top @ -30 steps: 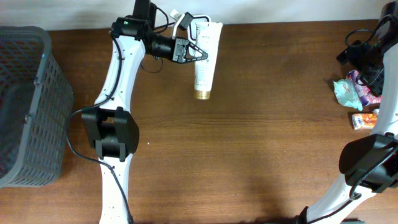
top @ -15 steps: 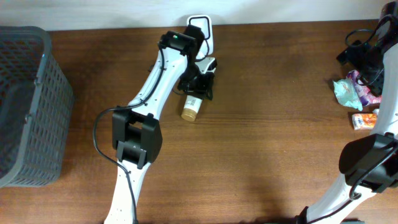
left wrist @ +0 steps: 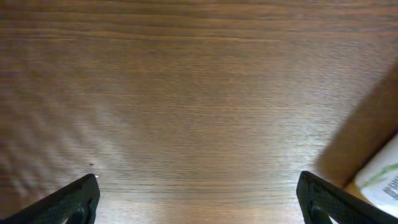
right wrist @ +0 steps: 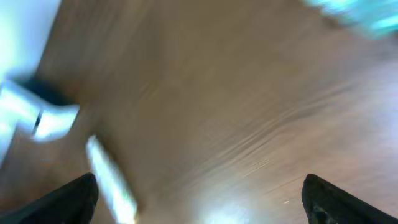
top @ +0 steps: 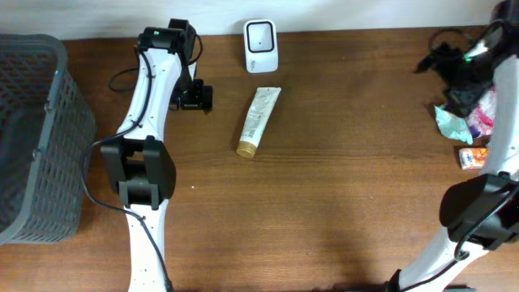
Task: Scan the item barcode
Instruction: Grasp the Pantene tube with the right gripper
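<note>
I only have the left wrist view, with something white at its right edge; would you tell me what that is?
Observer: A white tube with a gold cap, lying flat on the table, nothing gripping it.
Operator: Where is the scanner?
Observer: The white scanner stands at the table's back edge, just beyond the tube's flat end.
Operator: Anything else nearby?
Observer: A grey basket sits at the far left edge.

The tube (left wrist: 380, 182) is cut off by the left wrist view's right edge, and its print is too small to be read overhead. The right wrist view is smeared by motion, the scanner (right wrist: 37, 115) reduced to a pale block. The basket (top: 71, 138) is cropped at left.
</note>
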### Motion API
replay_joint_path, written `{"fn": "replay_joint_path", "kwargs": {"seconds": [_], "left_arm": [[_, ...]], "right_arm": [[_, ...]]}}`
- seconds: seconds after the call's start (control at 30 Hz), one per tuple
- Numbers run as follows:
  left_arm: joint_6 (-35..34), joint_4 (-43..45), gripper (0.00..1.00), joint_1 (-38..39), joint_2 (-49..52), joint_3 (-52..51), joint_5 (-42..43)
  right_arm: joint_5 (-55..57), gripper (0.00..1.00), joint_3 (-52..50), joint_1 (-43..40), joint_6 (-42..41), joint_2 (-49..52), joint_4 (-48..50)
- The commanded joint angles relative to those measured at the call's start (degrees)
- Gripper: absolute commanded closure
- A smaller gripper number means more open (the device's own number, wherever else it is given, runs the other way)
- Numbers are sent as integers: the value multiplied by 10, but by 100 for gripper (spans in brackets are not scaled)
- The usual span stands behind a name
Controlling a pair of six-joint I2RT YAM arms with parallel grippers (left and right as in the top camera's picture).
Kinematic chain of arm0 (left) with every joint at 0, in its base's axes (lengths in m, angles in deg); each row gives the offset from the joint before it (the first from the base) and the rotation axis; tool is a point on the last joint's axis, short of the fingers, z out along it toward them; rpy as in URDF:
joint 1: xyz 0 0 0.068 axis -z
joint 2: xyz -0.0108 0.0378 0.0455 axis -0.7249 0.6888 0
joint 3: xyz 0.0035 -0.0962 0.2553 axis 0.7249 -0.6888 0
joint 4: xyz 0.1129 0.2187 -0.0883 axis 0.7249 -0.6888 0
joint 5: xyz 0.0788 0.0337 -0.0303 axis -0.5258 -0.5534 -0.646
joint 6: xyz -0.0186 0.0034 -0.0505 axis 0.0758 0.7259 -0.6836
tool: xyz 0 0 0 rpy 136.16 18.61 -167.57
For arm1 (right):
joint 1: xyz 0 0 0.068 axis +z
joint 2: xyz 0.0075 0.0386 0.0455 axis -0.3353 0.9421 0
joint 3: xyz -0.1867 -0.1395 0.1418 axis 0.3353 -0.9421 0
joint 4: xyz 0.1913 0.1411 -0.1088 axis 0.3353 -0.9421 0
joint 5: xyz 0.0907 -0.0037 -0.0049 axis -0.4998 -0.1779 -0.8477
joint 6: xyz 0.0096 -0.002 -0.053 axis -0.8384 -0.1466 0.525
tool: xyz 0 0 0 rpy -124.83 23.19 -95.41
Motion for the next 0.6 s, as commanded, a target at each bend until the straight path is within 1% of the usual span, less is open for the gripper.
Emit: {"fn": "replay_joint_path", "kwargs": {"seconds": [0.0,0.07,0.17,0.23,0.27,0.3,0.37,0.43,0.47,0.5,0.53,0.57], "left_arm": [[-3,3,1,-8,-6,11,-16],[-3,12,1,-7,-6,11,-2],[-3,14,1,-7,-6,11,-2],[-3,14,1,-8,-6,11,-2],[-3,14,1,-9,-6,11,-2],[-3,14,1,-8,-6,11,-2],[-3,14,1,-5,-6,11,-2],[-3,14,1,-6,-6,11,-2],[-3,14,1,-6,-6,11,-2],[-3,14,1,-9,-6,11,-2],[-3,14,1,-9,-6,11,-2],[-3,14,1,-9,-6,11,-2]], "right_arm": [[28,1,-57,119,111,31,31],[42,1,-77,183,109,54,75],[11,1,-78,263,99,80,150],[1,1,-78,326,45,130,212],[-16,1,-78,337,45,143,231],[-59,0,-78,351,38,169,266],[-96,11,-78,356,-2,206,296],[-151,17,-78,355,-2,244,328],[-155,23,-78,355,-2,252,331],[-154,35,-78,355,0,261,332],[-150,44,-79,355,4,264,333],[-151,49,-83,355,5,268,338]]}}
